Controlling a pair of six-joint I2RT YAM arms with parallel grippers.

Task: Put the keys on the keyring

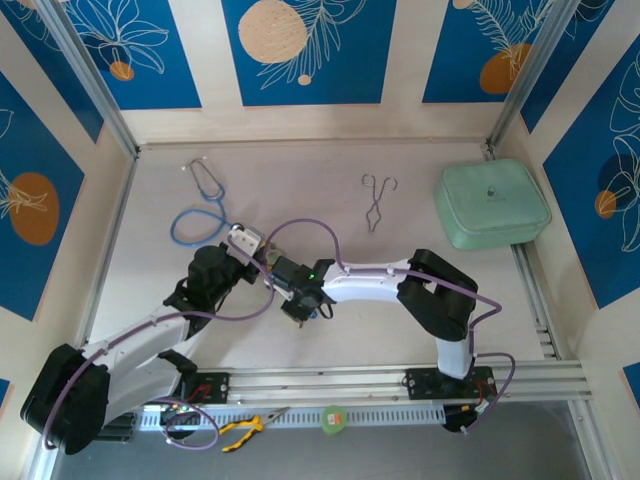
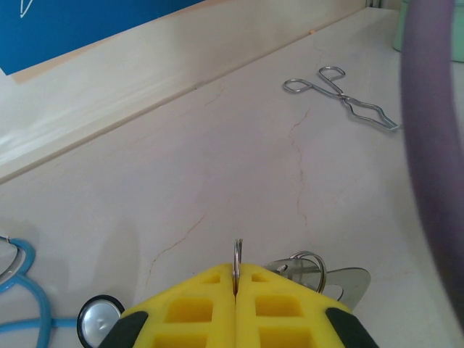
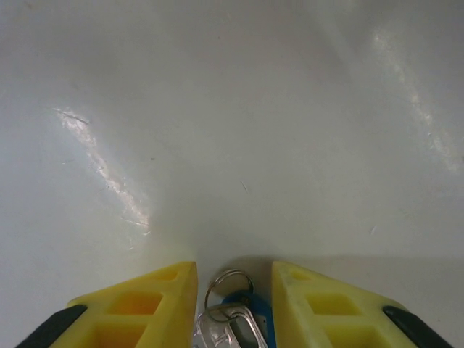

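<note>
Blue panels with white leaves and orange discs ring a pale tabletop (image 1: 300, 170). In the top view my left hand (image 1: 268, 262) and right hand (image 1: 298, 308) meet just left of centre, nearly touching, with a speck of blue under the right one. A stethoscope (image 1: 214, 192) lies at upper left, forceps (image 1: 376, 205) at upper centre and a mint case (image 1: 492, 205) at upper right, the last two well apart from the work. What the hands hold is too small to tell from here.

The left wrist view settles one half. My left fingers (image 2: 196, 312) are pressed together at bottom centre, pinching a thin metal loop seen edge-on, which I take for the keyring (image 2: 236, 254). Just right of it sit a wire loop (image 2: 310, 255) and a flat silver blade (image 2: 349, 279). Whether that is a key already hanging on the keyring I cannot tell.

The right wrist view gives the other half. My right fingers (image 3: 145, 308) stand spread at the bottom of the frame, one on each side of the blue-headed key (image 3: 255, 310), which lies with a silver piece and a small split ring (image 3: 230, 272). A dark gap shows beside the right-hand finger, so I judge them not clamped. I can make out no black head.

I judge the task midway at best: the keyring is gripped and the blue-headed key is close by, but no view shows the threading done.
</note>
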